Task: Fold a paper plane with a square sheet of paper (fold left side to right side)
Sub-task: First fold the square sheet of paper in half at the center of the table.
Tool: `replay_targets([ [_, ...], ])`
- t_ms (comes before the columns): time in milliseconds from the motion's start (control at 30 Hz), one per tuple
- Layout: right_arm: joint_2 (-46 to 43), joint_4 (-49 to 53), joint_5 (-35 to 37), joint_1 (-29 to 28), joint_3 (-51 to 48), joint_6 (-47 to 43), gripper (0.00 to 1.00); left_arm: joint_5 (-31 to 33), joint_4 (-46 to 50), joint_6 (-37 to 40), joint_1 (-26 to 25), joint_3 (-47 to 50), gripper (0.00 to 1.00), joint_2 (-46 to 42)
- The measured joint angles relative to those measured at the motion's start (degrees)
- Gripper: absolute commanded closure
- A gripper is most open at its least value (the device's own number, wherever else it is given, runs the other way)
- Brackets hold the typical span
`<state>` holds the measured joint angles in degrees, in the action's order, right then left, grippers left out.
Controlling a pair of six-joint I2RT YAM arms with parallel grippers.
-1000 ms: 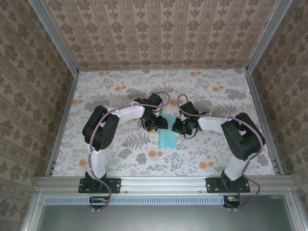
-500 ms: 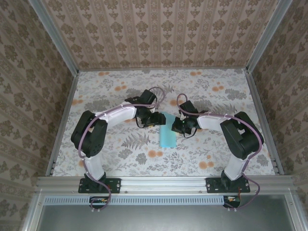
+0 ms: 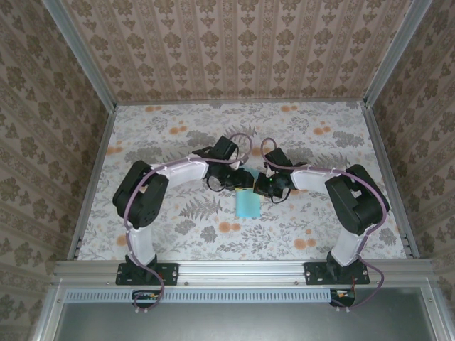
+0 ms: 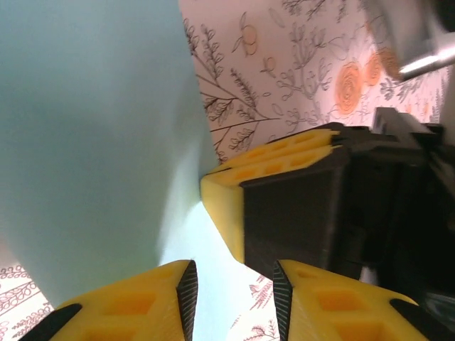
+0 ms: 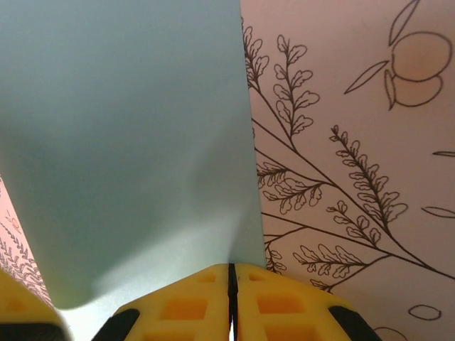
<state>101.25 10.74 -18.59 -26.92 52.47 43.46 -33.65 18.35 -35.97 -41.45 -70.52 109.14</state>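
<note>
The square sheet of paper (image 3: pixel 248 204) is light blue and lies mid-table, its far half flat under both grippers. My right gripper (image 3: pixel 264 187) is shut on the sheet's edge; in the right wrist view the paper (image 5: pixel 128 142) lies flat, with the closed yellow fingertips of the right gripper (image 5: pixel 231 266) at its edge. My left gripper (image 3: pixel 239 181) faces it from the left. In the left wrist view the left gripper (image 4: pixel 232 270) has its pads apart, with the paper (image 4: pixel 92 135) below the gap, and the right gripper's fingers (image 4: pixel 270 170) are just ahead.
A floral cloth covers the table (image 3: pixel 178 142). Aluminium rails (image 3: pixel 92 177) and patterned walls close it in on the left, right and far sides. Both arms bend inward, so their elbows (image 3: pixel 138 195) stand over the near half.
The left arm swung its gripper right, over the paper's far end, and its jaws narrowed. The right gripper stayed shut in place. Less of the sheet shows than before.
</note>
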Motion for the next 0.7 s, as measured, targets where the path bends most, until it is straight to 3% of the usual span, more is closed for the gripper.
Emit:
replay_targets([
  [700, 0.11, 1.90, 1.11, -0.13, 0.85, -1.49, 0.91, 2.51, -2.38, 0.00, 1.29, 5.95, 0.77, 1.55],
])
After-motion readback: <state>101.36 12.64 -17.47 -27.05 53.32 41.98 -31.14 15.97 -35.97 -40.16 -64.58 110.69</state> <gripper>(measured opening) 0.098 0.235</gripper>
